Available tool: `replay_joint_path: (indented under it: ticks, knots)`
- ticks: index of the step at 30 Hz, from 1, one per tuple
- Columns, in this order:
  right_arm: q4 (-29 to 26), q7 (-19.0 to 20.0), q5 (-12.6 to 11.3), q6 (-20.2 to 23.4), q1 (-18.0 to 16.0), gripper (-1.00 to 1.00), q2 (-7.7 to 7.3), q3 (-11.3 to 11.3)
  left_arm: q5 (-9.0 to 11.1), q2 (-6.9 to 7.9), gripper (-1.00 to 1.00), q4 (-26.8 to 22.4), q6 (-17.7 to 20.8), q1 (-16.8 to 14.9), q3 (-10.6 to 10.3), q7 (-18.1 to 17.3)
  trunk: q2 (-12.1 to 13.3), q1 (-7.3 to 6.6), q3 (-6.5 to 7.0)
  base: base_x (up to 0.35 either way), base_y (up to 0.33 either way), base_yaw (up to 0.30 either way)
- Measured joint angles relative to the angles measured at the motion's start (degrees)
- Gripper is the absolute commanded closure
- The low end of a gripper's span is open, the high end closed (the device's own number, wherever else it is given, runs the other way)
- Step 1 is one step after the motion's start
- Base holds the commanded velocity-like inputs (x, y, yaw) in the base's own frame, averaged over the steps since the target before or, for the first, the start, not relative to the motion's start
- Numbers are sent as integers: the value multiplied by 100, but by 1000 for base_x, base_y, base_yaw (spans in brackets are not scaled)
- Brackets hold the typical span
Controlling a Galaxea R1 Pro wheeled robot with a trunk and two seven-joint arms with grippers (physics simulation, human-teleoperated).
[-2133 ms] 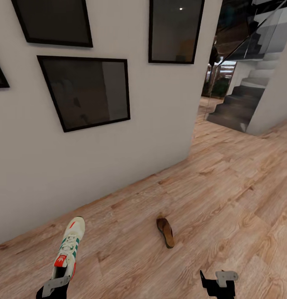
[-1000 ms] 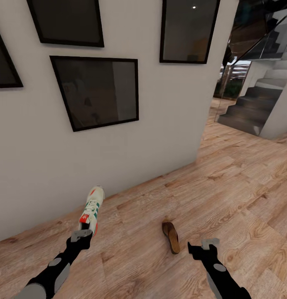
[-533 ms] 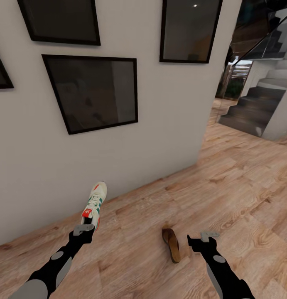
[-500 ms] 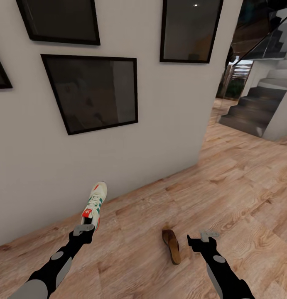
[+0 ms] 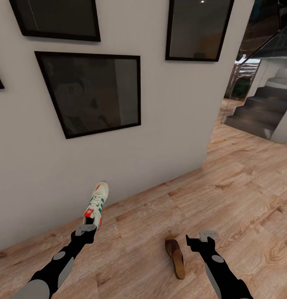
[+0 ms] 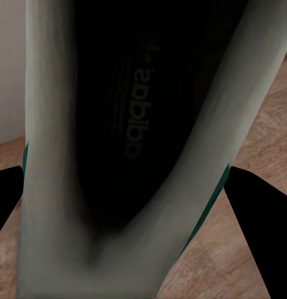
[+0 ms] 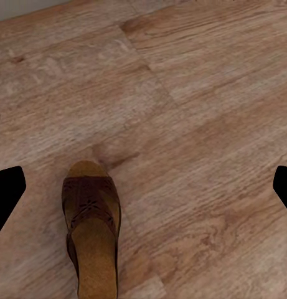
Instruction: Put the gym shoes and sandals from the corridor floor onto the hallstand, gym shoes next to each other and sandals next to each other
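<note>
Corridor: pale wall hung with dark framed pictures; corridor floor of wood-grain planks; staircase beyond the wall's corner.

Item 1. Gym shoe: carried clear of the floor by the left pincer, which is closed on its heel end; toe points toward the wall. The left wrist view looks into its dark insole.

Item 2. Sandal: flat on the floor, just beside the right pincer, not touching. That pincer is spread wide and empty, with fingertips at the edges of the right wrist view and the sandal off to one side between them.

Handling, as judged: centre the right pincer over the sandal, descend squarely and grip across its sole; keep the shoe level meanwhile.

Obstacles: the wall close ahead of the shoe. Hallstand, second shoe and second sandal not located.
</note>
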Motion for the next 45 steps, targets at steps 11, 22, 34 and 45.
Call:
replay_joint_path:
  ticks: [11, 22, 34, 45]
  knots:
    - [0, -1, 0, 0, 0, -100, 0, 7, -2, 0, 100, -3, 7, 0, -8, -12, -239, 132, -120, 4, 0, 0]
    - [3, -8, 0, 10, 0, -100, 1, -6, -4, -188, 100, -142, 60, -84, -279, -20, -680, 373, -407, 0, 0, 8]
    - [-38, -17, 0, 174, -1, -100, 9, -12, -3, -466, 100, -873, 844, -160, -779, -59, -1161, 637, -731, 0, 0, 79]
    - [-45, -17, 0, 264, -2, -100, 2, -13, -3, -476, 100, -909, 881, -123, -831, -62, -1487, 821, -1039, 0, 0, 106]
